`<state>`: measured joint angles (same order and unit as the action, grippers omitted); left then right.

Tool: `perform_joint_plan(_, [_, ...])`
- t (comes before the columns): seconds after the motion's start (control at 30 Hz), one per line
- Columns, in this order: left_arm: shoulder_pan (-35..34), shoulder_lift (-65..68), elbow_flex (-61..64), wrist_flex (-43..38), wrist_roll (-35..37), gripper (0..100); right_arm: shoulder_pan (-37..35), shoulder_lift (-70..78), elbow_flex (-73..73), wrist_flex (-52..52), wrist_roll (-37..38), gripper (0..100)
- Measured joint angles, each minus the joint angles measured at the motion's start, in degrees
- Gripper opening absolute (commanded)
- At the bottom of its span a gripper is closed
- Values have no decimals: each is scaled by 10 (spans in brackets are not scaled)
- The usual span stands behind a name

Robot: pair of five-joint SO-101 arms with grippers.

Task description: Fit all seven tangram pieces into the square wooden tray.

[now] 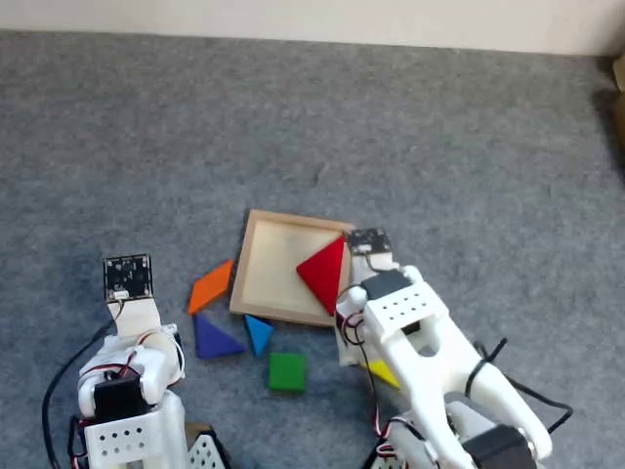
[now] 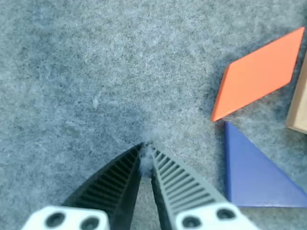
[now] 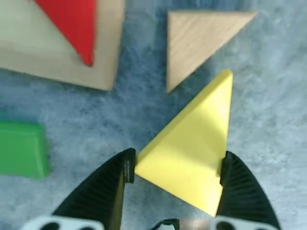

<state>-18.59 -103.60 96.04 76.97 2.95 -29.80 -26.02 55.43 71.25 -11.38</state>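
Grey carpet [image 1: 439, 147], pale wall [image 1: 293, 18] beyond

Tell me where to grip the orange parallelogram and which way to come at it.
Pinch the orange parallelogram across its two long parallel edges, near mid-length, coming straight down from above. It lies flat on the carpet, so only its edges offer purchase. One end sits close to the tray and a corner nears the blue triangle, likely leaving the middle freest.
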Motion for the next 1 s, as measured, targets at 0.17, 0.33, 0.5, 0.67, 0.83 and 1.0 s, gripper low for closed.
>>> perform_joint_plan(0.17, [0, 0, 0, 0, 0, 8, 0, -41, -44, 45, 33, 177])
perform_joint_plan(0.33, [0, 0, 0, 0, 0, 8, -1, -50, -91, 49, 46, 177])
perform_joint_plan(0.5, [0, 0, 0, 0, 0, 8, -1, -50, -151, 50, 123, 177])
perform_joint_plan(0.67, [0, 0, 0, 0, 0, 8, -1, -50, -175, -3, 222, 177])
perform_joint_plan(0.83, [0, 0, 0, 0, 0, 8, -1, -50, -176, -77, 315, 177])
perform_joint_plan(1.0, [0, 0, 0, 0, 0, 8, -4, -27, -176, -141, 374, 177])
